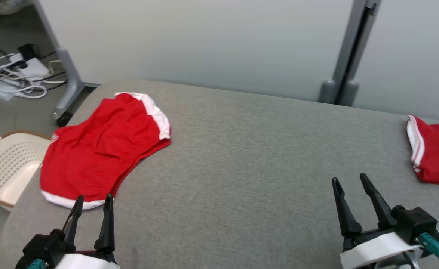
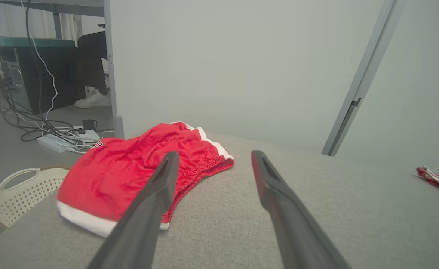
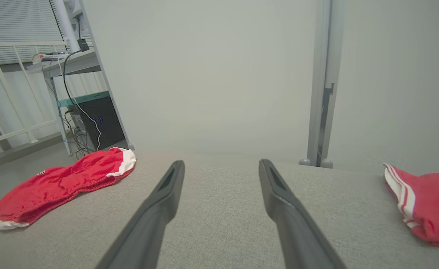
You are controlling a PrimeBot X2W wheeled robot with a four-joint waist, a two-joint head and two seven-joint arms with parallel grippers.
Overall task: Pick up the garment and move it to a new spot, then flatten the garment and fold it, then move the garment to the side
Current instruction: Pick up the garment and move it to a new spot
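Where the grey table (image 1: 242, 168) has its rounded left corner, the garment (image 1: 103, 149) lies spread out. It is a pair of red shorts of thin, slightly wrinkled cloth, with a broad white band along the far edge, another white band along the near hem, and a gathered elastic edge on the side toward the middle of the table. The table top is covered with a rough woven grey fabric and looks soft and padded. A second red piece (image 1: 434, 153) with white stripes lies folded at the right edge, well apart from the first. On the floor beside the left corner stands a cream plastic basket (image 1: 10, 164) with many small holes. The left gripper (image 1: 94, 197) has its two dark tapered fingers moderately parted and holds nothing; its tips are well above the table, and they do not touch the near white hem. The right gripper (image 1: 349, 178) is also parted and empty, above bare fabric.
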